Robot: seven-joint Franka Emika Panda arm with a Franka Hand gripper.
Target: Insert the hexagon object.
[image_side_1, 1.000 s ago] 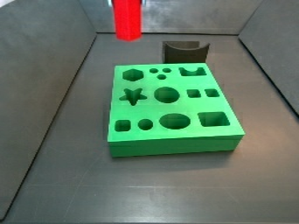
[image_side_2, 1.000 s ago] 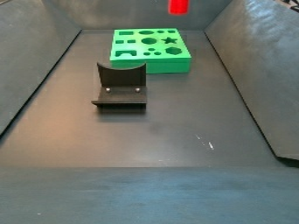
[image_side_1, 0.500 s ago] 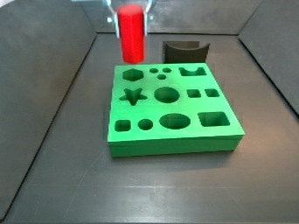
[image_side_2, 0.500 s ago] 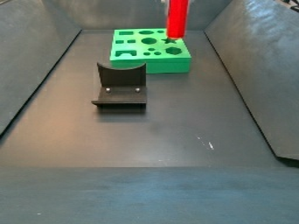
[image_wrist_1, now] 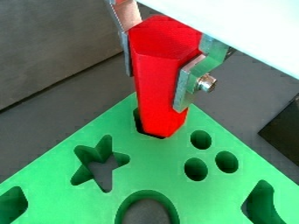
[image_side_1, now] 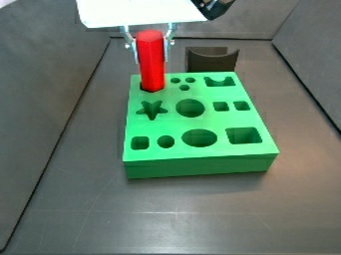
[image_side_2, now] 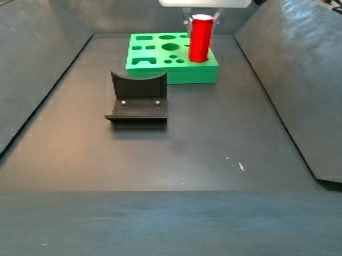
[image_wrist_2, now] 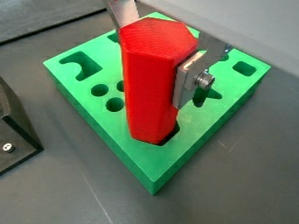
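Note:
The hexagon object (image_wrist_1: 159,74) is a tall glossy red peg, held upright in my gripper (image_wrist_1: 160,54). Its lower end is just over a hole at a corner of the green block (image_wrist_1: 140,179). The silver fingers (image_wrist_1: 193,77) are shut on its upper sides. It also shows in the other wrist view (image_wrist_2: 149,79), over the block (image_wrist_2: 128,149). In both side views the peg (image_side_1: 152,58) (image_side_2: 201,37) stands at the block's corner (image_side_1: 200,149) (image_side_2: 154,62), with the gripper (image_side_1: 151,34) (image_side_2: 202,13) above it.
The green block carries star, round, square and arch holes, such as the star hole (image_side_1: 151,110). The dark fixture (image_side_2: 136,97) stands on the floor beside the block, also seen in another side view (image_side_1: 210,58). Grey walls (image_side_2: 287,70) ring the floor.
The gripper has come down with the red peg. The peg's lower end has gone from above the block to just over the hole at its corner.

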